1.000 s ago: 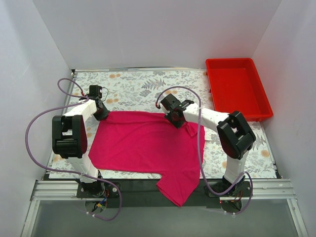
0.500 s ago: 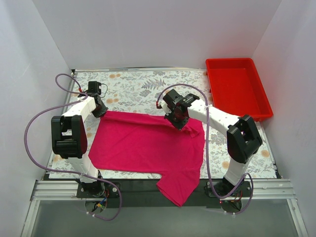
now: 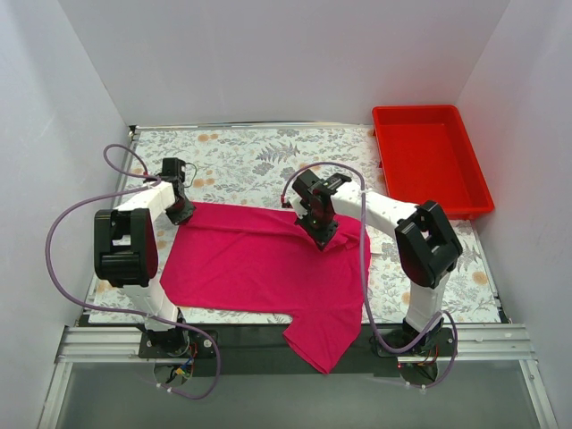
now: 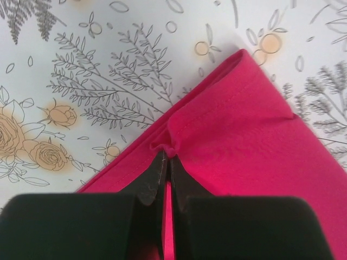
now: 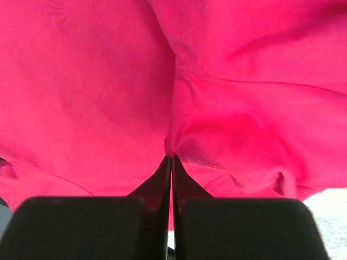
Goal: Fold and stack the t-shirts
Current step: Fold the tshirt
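Right gripper (image 3: 323, 238) had slid down-frame off the shirt's upper edge, elbow drawn back; left gripper (image 3: 179, 211) barely shifted. Both were pinched tight on the plain magenta-pink thin-fabric t-shirt (image 3: 259, 264), spread mid-frame on the floral-print bench (image 3: 250, 161), one corner over the bottom edge. Risk: small pinches could slip, or uneven pull might skew the fold. Rigid red plastic bin (image 3: 429, 161), upper right, held nothing.

The t-shirt (image 3: 268, 259) lies on the tabletop (image 3: 241, 156), its near corner past the tabletop's edge; the bin (image 3: 429, 161) stands behind it to the right, apart; the left jaws pinch its far left corner, the right jaws its far right part.
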Controlling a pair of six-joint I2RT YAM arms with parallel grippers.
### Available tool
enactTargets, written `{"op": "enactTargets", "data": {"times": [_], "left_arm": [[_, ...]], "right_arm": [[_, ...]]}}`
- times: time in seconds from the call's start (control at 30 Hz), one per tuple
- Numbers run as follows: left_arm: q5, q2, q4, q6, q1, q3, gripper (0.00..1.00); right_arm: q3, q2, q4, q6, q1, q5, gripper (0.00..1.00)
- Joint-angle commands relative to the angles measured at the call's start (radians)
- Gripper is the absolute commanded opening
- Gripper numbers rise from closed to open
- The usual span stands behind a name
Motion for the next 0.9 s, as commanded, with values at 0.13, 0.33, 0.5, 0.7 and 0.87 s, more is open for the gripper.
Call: {"op": "enactTargets", "data": {"times": [0.13,0.33,0.5,0.7,0.87], "left_arm": [[-0.051,-0.072,0.017,-0.027,0.008,-0.021,0.03],[-0.042,-0.164,0.006,-0.016,0.008,-0.008,0.34],[0.005,-0.2,0.009,-0.013,0.005,0.018,0.54],[0.111,-0.142,0.054,-0.021,-0.051,0.055,0.55],[0.143,-0.036,0.08,-0.053,-0.067,0.069,0.53]], "right_arm": [[0.004,0.006,-0.028,0.023,-0.002,-0.033,0.21],[0.073,-0.075,-0.016,0.067,-0.092,0.041,0.42],[0.029,-0.123,0.048,0.157,-0.229,0.087,0.42],[-0.114,-0.18,0.172,0.263,-0.391,0.081,0.4],[-0.193,-0.175,0.214,0.288,-0.45,0.087,0.35]]}}
